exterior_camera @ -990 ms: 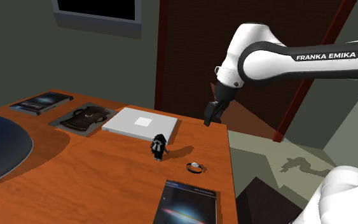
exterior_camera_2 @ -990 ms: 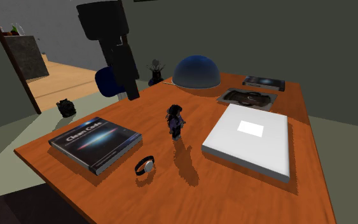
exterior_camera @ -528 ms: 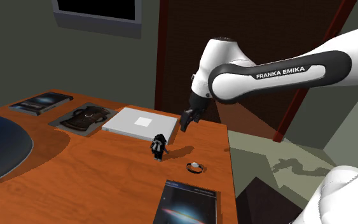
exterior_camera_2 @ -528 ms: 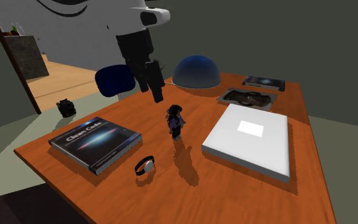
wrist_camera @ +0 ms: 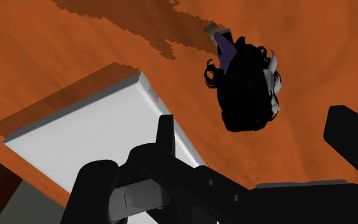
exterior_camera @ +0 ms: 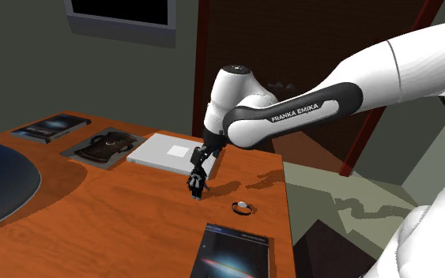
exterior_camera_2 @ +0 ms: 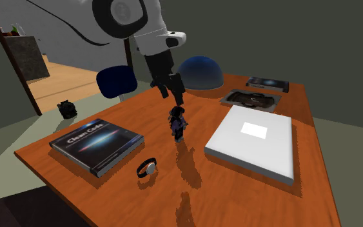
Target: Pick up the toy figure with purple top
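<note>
The toy figure [exterior_camera: 197,183] is small, with long black hair and a purple top, and stands upright on the orange wooden table [exterior_camera: 118,217]. In the second exterior view the toy figure [exterior_camera_2: 178,124] is near the table's middle. My black gripper [exterior_camera: 198,161] hangs just above and slightly behind it, tilted, in the second exterior view too [exterior_camera_2: 176,97]. Seen from the wrist, the figure [wrist_camera: 246,83] lies ahead of the open gripper [wrist_camera: 260,137], whose fingers [wrist_camera: 165,135] stand wide apart without touching it.
A flat white box [exterior_camera: 175,152] lies right beside the figure. A dark book [exterior_camera_2: 96,143] and a small black wristband [exterior_camera_2: 147,167] lie toward the table's edge. A blue dome [exterior_camera_2: 199,72], a grey tray [exterior_camera_2: 253,98] and another book [exterior_camera_2: 267,82] sit farther off.
The arm has swung toward the shoulder view's left and downward, carrying the gripper from beyond the table edge to just above the toy figure. The figure has not moved.
</note>
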